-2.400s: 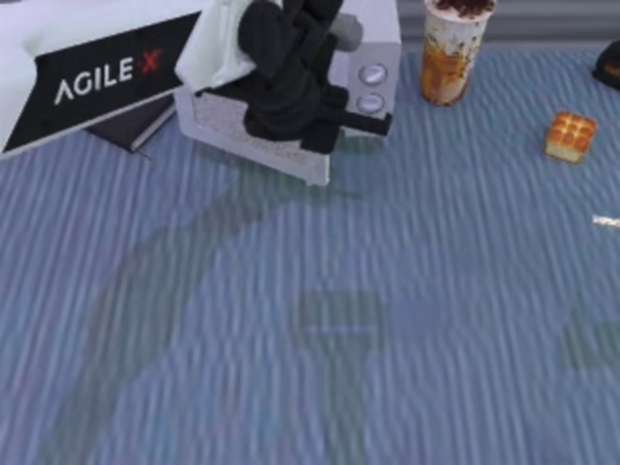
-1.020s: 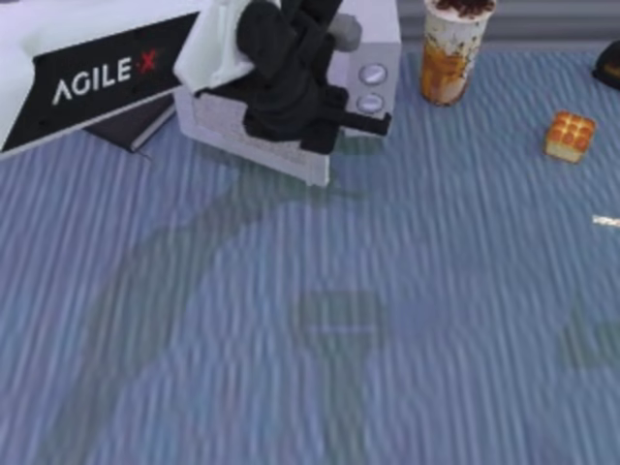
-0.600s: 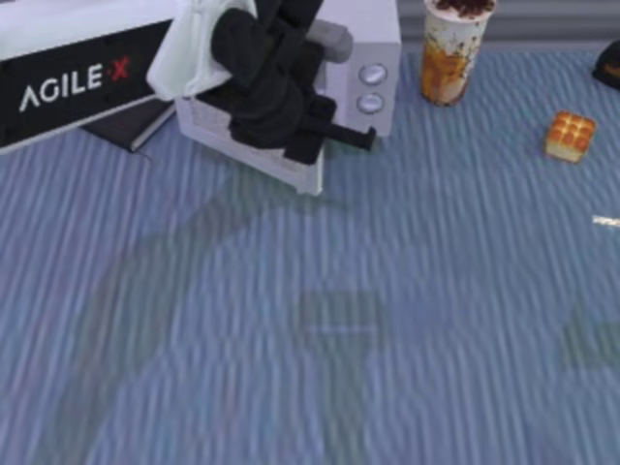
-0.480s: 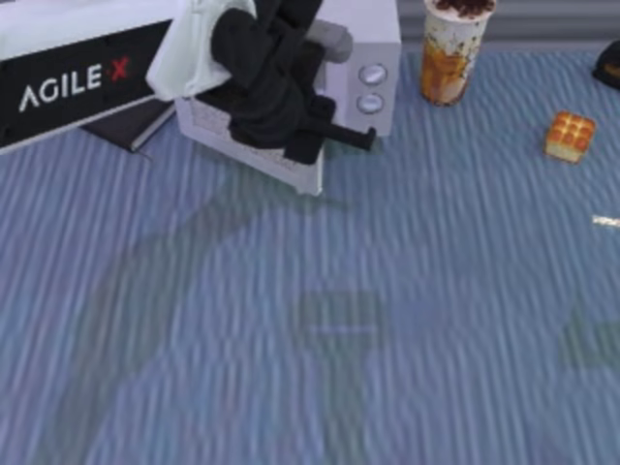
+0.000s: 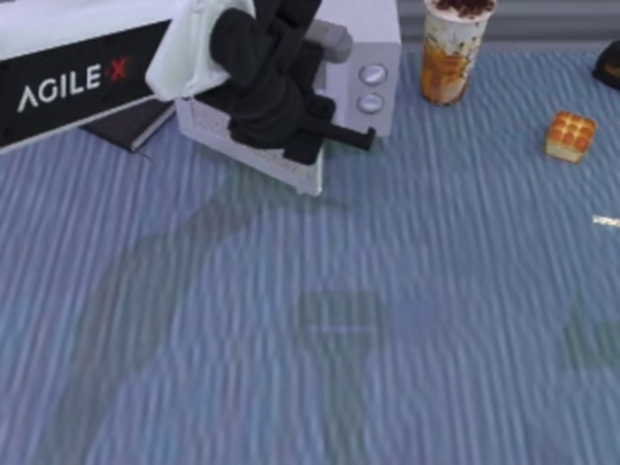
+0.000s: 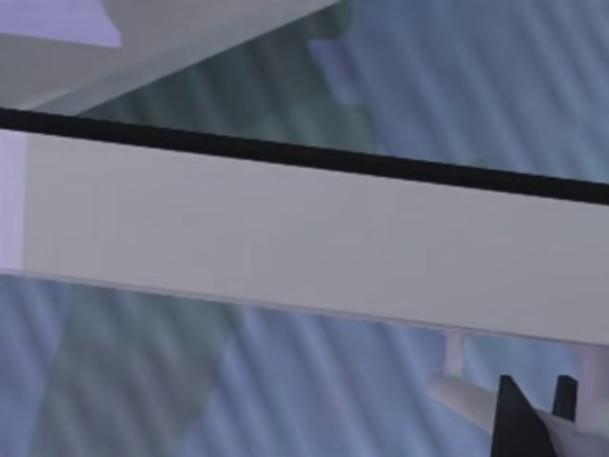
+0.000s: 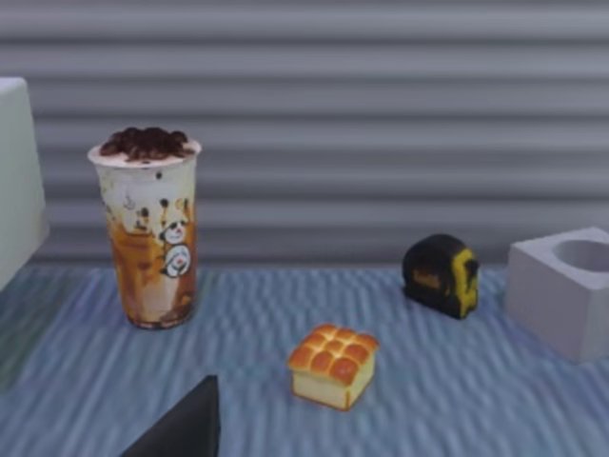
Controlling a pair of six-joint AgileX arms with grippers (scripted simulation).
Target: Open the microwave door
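Working jaws: the left gripper point(image 5: 351, 136) reaches in from the top view's left and sits at the front of the microwave point(image 5: 373, 39), its dark tips just in front of the knob panel.
Jaw state: cannot be told; the left wrist view shows dark tips right by a pale handle point(image 6: 473, 398), but not whether they clamp it.
Door: the microwave door point(image 5: 254, 155) stands at a slant to the oven's front, its free end swung out toward the middle of the bench point(image 5: 387, 339) and its other end close to the body (hinged there, by the look of it).
Microwave: at the far edge of the bench, left of centre, with its two round knobs showing just beyond the tips.
Done: the door appears cracked open by a modest angle.
Left: most of the swing, judging by how narrow the gap is; the free end would have to travel farther out and round.
Right arm: out of the top view and apparently parked; the right gripper point(image 7: 186, 427) shows only as a dark sliver, jaws not readable.
Neighbours: a drink cup point(image 5: 450, 53) stands just right of the oven, a bread bun point(image 5: 570, 136) well apart.
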